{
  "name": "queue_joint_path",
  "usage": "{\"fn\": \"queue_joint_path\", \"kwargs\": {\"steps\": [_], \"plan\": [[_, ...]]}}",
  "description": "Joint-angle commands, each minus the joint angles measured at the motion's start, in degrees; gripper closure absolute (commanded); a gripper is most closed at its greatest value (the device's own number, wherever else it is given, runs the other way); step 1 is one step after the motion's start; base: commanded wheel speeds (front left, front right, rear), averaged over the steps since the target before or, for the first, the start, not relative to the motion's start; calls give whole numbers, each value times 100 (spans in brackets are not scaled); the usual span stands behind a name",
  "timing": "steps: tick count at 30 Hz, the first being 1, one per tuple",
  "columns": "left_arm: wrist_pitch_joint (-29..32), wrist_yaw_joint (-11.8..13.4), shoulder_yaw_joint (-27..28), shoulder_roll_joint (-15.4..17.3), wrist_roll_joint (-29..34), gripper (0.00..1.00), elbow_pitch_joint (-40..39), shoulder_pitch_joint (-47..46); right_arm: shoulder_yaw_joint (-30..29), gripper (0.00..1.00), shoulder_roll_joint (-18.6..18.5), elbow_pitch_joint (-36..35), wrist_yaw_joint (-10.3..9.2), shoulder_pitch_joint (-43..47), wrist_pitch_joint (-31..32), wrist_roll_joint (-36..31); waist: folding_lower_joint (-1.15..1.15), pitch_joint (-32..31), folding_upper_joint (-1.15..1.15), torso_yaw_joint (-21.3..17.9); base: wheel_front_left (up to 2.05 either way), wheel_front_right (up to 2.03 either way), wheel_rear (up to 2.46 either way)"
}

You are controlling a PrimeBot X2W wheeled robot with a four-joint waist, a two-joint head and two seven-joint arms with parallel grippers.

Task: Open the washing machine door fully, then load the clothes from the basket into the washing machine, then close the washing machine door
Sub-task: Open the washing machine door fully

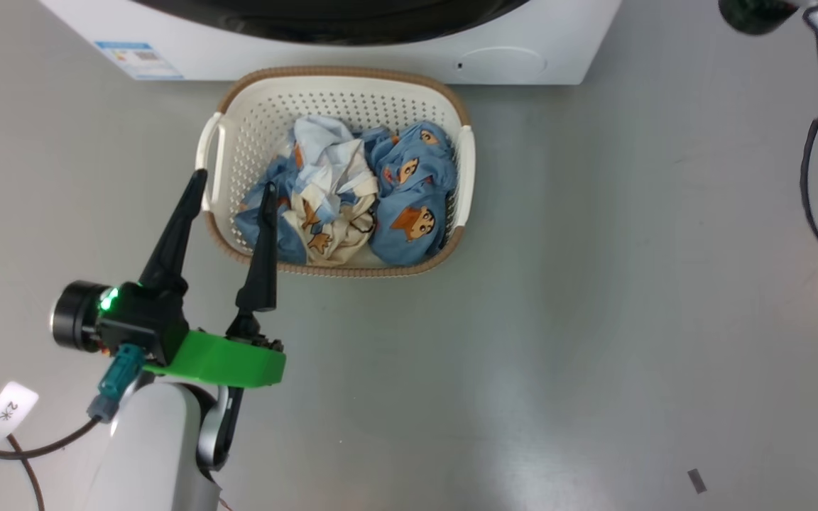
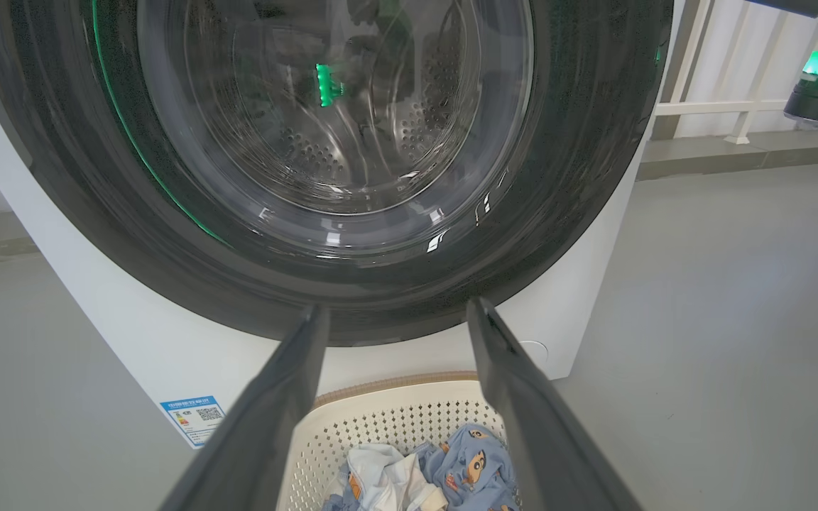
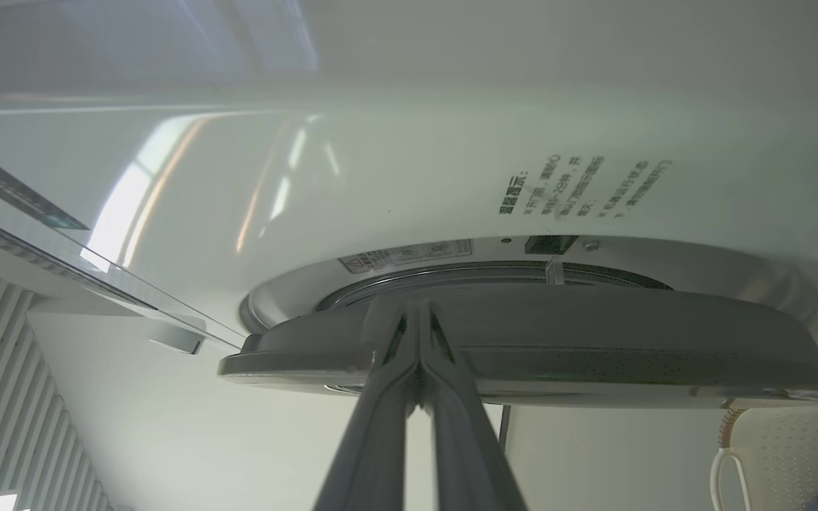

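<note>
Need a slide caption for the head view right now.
Open left gripper over the left rim of the basket, clothes inside, white washing machine just beyond.

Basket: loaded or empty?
Loaded. The blue and cream clothes lie bundled inside the basket, which sits on the floor before the washing machine.

Bright, even, diffuse light fills the head view: the glossy grey floor (image 1: 522,397) carries a pale sheen at lower centre, and the cream perforated plastic basket (image 1: 260,121) casts only a faint shadow. In the left wrist view the round black-ringed glass washing machine door (image 2: 96,184) mirrors a green streak at upper left and white glints lower down; the left gripper (image 2: 396,306) is blurred at the bottom. In the right wrist view, glare streaks the white boxy washing machine (image 3: 416,163) at left, and edges bow.
</note>
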Motion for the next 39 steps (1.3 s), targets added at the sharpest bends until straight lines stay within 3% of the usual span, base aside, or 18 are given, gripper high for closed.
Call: {"fn": "queue_joint_path", "kwargs": {"steps": [1, 18, 31, 39], "plan": [[-46, 88, 129, 114, -55, 0, -181, -103, 72, 100, 69, -65, 9, -252, -28, -45, 0, 153, 0, 156, 0, 0, 0], [-46, 319, -287, 113, -315, 0, -323, -316, 557, 100, -87, 1085, 9, -1716, -97, -684, 0, 640, 0, 556, 0, 0, 0], [-46, 384, -321, 113, -348, 0, -323, -393, 711, 100, -45, 1096, 9, -1746, 263, -792, 0, 704, 0, 545, 0, 0, 0], [-46, 384, -281, 113, -327, 0, -276, -367, 732, 100, 42, 804, 9, -1314, 716, -697, 0, 594, 0, 461, 0, 0, 0]]}}
